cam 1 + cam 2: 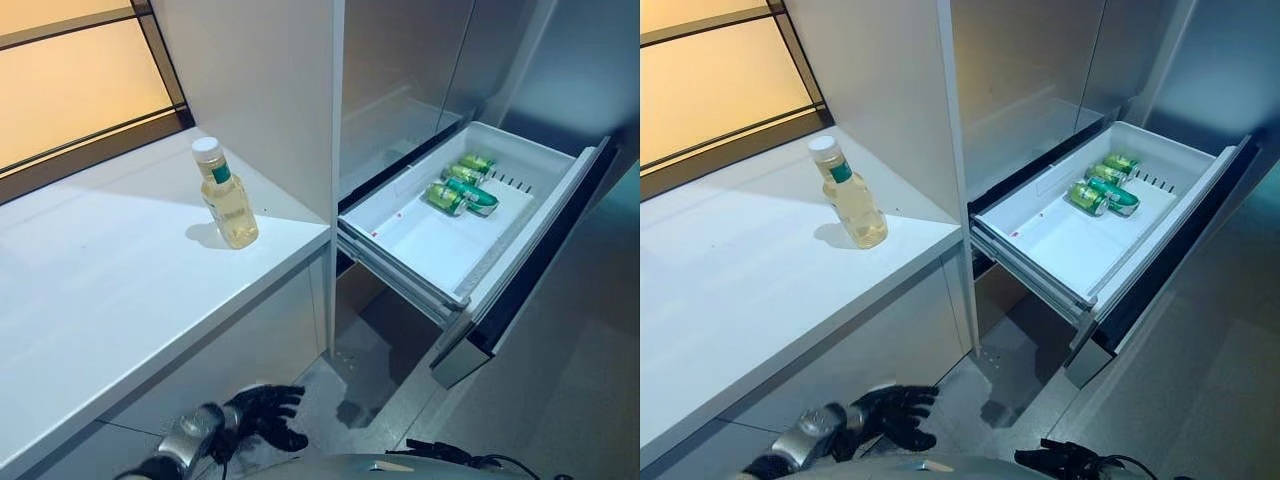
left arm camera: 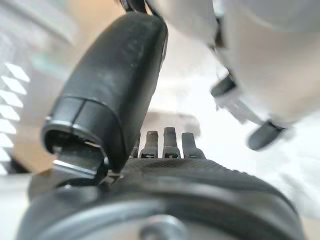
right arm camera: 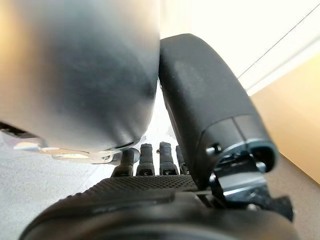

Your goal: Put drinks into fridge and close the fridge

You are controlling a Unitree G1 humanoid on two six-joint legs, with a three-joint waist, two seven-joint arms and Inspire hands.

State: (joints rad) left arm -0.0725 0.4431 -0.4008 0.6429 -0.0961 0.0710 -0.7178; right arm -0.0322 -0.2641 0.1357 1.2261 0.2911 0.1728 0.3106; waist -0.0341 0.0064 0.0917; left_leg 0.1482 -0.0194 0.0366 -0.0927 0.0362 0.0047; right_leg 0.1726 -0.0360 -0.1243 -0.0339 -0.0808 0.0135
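Left eye view shows a bottle (image 1: 226, 195) of pale yellow drink with a white cap standing upright on the white surface (image 1: 110, 290), near the surface's far edge and just beside the tall white panel (image 1: 270, 90) that borders the fridge. On the other side of that panel from the bottle, the fridge drawer (image 1: 470, 215) is pulled out; four green cans (image 1: 462, 185) lie on their sides together toward its far end, while the nearer part of the drawer floor is bare. The left hand (image 1: 262, 412) hangs low in front of the cabinet under the surface, well below the bottle and well apart from it. Its fingers are loosely spread and hold nothing, touching neither bottle nor drawer. The right hand (image 1: 1065, 460) shows only as a dark shape at the bottom edge of the right eye view, below the drawer and far from the bottle; in its own wrist view its fingers run out straight and grasp nothing.
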